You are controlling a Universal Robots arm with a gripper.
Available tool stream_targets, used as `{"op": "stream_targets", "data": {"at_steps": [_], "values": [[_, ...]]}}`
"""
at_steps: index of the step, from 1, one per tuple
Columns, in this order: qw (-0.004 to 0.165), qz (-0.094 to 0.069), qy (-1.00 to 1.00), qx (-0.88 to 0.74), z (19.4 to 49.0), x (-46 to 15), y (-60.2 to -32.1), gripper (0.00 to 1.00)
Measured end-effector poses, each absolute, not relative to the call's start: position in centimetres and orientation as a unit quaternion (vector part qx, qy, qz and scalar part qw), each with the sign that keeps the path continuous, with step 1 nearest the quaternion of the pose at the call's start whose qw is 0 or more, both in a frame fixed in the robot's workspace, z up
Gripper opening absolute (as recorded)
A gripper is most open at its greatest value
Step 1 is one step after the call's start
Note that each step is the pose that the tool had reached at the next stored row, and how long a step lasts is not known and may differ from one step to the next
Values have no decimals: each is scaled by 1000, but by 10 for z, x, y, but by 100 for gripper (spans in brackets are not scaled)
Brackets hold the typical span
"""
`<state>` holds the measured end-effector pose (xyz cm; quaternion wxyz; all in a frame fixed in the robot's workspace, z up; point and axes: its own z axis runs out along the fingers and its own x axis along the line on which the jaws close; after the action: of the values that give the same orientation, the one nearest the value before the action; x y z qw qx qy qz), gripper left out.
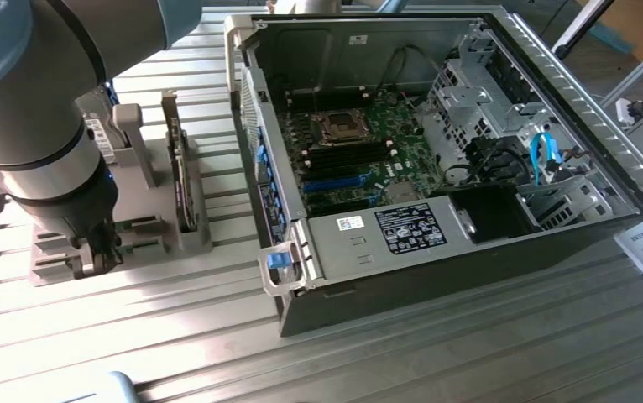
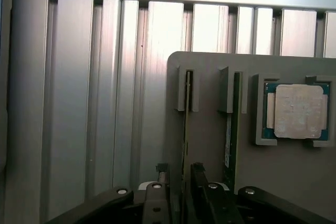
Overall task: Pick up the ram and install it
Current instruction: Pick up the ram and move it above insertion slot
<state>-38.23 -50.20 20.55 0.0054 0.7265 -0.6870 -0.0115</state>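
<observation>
The gripper (image 2: 180, 170) hangs over the grey holder (image 2: 210, 140), fingers partly open, straddling the ram (image 2: 185, 124) without clamping it. The ram stands on edge in a holder slot. Pick-up and installation in the computer case (image 1: 573, 96) are not yet done.

The gripper (image 2: 180, 170) is seen to be made of black, faintly glossy links, fastened with bright metal pins. Between its fingers the ram (image 2: 186, 124) is presented edge-on as thin, matt green circuit board. The holder (image 2: 210, 77) around it is moulded in smooth, matt grey plastic. Just beside the gripper, the processor chip (image 2: 296, 111) is capped with dull silver metal on a green board. Beneath the tool, the table (image 2: 79, 103) is formed of ribbed aluminium, satin and streaked with glare. Well away from the gripper, the computer case (image 1: 590, 101) is built of bare grey sheet metal.
</observation>
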Motion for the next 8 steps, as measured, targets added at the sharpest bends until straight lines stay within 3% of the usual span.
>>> {"op": "stream_targets", "data": {"at_steps": [8], "values": [[5, -12, -687, 727, 204, -382, -498, 30]]}}
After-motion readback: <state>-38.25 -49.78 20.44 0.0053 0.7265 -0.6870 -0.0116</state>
